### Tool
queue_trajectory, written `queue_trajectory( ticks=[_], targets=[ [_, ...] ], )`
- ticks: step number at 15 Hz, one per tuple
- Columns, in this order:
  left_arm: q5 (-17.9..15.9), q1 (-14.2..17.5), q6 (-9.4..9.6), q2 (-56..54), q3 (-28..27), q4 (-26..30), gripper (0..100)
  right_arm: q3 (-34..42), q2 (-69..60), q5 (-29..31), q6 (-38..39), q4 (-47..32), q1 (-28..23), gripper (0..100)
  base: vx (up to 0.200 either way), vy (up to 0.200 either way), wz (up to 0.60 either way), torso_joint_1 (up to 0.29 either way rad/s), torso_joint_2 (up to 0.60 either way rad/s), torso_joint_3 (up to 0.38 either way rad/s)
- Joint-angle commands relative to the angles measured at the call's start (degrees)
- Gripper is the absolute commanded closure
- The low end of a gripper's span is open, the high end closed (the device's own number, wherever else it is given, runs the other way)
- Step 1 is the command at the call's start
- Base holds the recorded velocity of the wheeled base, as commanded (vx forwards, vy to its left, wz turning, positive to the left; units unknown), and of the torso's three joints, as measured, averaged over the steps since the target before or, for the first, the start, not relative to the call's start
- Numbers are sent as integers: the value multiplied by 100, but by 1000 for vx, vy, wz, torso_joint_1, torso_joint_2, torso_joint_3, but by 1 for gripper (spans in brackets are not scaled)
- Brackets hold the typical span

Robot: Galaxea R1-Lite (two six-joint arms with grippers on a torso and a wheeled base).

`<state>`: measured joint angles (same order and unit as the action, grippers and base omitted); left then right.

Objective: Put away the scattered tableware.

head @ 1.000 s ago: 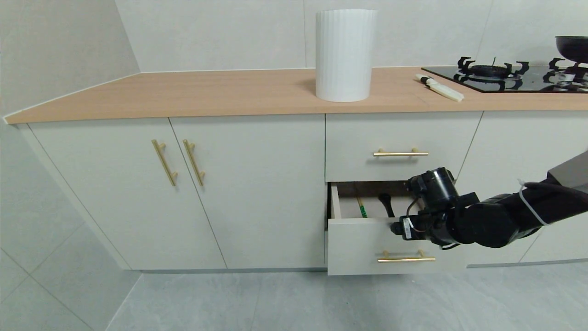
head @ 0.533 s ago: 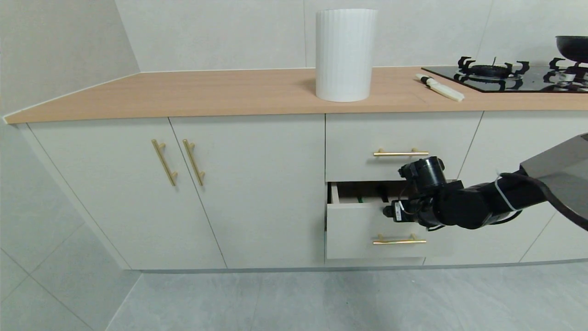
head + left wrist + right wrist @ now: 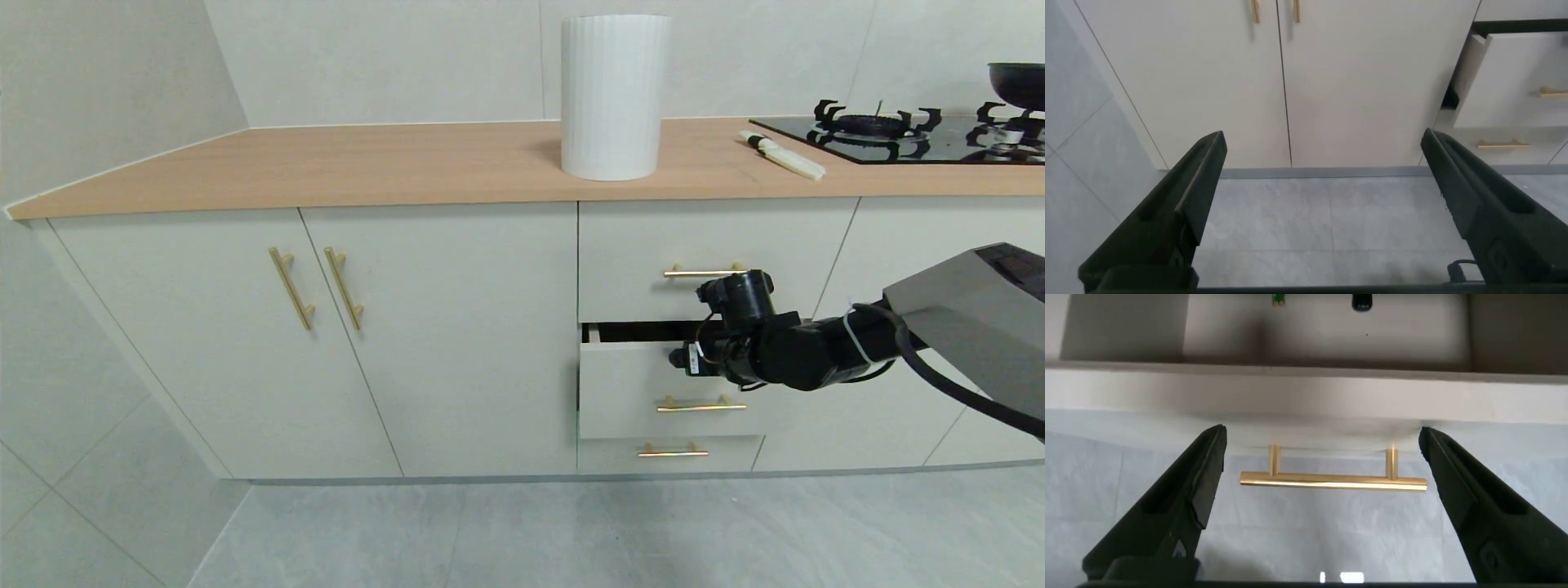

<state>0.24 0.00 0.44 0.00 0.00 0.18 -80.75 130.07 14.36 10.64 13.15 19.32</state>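
While the middle drawer [image 3: 629, 384] of three is open a crack, the right gripper [image 3: 682, 359] is at its front, at 12 o'clock of its gold handle [image 3: 700, 404], fingers spread and empty. Two utensils lie inside, a green tip [image 3: 1279, 300] and a black tip [image 3: 1362, 302]. One pale knife [image 3: 781, 155] lies on the counter [image 3: 367, 163] at 3 o'clock of the white canister [image 3: 611, 96]. The left gripper [image 3: 1323, 139] hangs spread wide, empty.
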Motion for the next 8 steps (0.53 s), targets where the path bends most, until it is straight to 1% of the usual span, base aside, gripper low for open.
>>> queue_trajectory(
  ticks=[1, 3, 5, 8],
  targets=[
    [2, 0, 0, 0, 0, -1, 0, -108, 159, -3, -1, 21, -16, 0, 0, 0, 0, 0, 0, 0],
    [2, 0, 0, 0, 0, -1, 0, -99, 326, 14, -1, 232, -43, 0, 0, 0, 0, 0, 0, 0],
    [2, 0, 0, 0, 0, -1, 0, -28, 361, 5, -1, 662, -95, 0, 0, 0, 0, 0, 0, 0],
    [2, 0, 0, 0, 0, -1, 0, -28, 528, 5, -10, 899, -253, 0, 0, 0, 0, 0, 0, 0]
  ],
)
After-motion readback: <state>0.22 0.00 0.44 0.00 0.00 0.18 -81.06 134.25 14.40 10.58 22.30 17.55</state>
